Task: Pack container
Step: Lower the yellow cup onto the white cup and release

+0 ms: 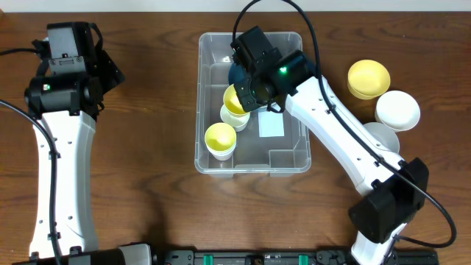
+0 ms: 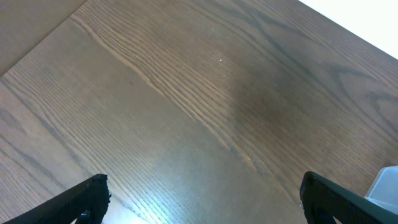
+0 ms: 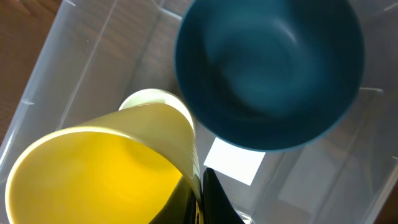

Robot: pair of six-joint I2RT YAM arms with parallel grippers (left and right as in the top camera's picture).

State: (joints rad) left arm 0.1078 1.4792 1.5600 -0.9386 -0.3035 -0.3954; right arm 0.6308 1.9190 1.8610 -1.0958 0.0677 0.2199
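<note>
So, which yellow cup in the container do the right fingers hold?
The far cup, beside the teal bowl, its rim pinched; the near cup stands free.

We see a brown wood-grain tabletop. Toward its right side a yellow bowl sits just beside a white bowl, with another pale bowl next to that, partly hidden. Near the middle we see a dark teal bowl, a tilted yellow cup beside it, and an upright cup with a yellow inside.
</note>
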